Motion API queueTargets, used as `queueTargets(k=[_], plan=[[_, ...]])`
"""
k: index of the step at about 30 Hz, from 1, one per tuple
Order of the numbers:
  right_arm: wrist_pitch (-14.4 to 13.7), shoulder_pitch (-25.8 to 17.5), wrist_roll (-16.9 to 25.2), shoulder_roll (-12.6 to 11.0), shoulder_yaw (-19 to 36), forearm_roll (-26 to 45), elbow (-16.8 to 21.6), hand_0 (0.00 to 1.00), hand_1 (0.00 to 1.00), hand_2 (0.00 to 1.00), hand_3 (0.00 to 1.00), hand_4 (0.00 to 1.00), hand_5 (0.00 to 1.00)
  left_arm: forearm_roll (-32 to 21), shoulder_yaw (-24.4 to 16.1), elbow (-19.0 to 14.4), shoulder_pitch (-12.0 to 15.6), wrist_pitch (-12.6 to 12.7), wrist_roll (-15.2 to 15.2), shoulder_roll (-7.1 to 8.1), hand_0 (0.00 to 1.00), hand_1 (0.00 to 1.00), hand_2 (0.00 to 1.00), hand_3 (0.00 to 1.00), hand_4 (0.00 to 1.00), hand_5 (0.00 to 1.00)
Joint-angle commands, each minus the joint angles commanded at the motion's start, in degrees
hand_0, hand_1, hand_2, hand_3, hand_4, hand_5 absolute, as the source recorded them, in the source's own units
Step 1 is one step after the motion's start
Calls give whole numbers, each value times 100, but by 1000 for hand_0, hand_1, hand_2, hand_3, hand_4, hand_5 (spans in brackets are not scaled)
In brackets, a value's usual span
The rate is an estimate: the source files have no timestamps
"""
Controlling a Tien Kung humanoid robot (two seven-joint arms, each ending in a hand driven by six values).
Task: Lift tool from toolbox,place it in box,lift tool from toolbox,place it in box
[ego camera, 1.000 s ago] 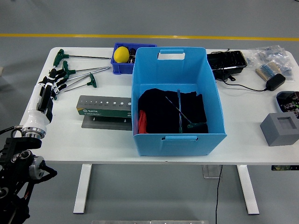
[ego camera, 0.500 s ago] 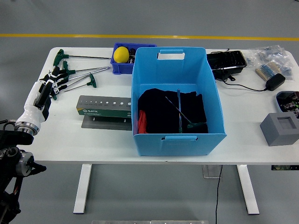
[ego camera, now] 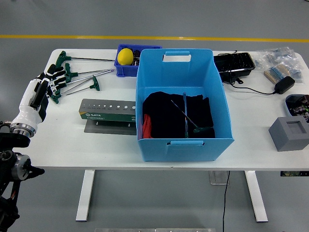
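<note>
Several green-handled T-wrenches lie loose on the white table at the far left. The grey tool stand sits in front of them, its holes bare. The large blue box stands mid-table and holds a black cloth with two T-wrenches on it. My left hand hovers at the table's left edge beside the wrench handles, fingers spread and holding nothing. The right arm is out of view.
A small blue bin with a yellow ball stands behind the box. A black tray, a charger with its cable, plastic bags and a grey foam block lie at the right.
My left hand has hardly moved and is still at the table's left edge, staying open. The tools have not moved.
</note>
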Motion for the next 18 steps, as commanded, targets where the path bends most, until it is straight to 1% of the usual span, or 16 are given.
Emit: queueTargets(k=[10,18], plan=[[3,-33,-13,12,-19,-9,0,616,588,674,568,819,691,91,68,53,52,4,6,11,761,780,805,746,877,851],[8,-43,-19,14,-57,-7,0,616,588,674,568,820,690,158,92,75,45,-2,10,23,762,779,805,746,877,853]])
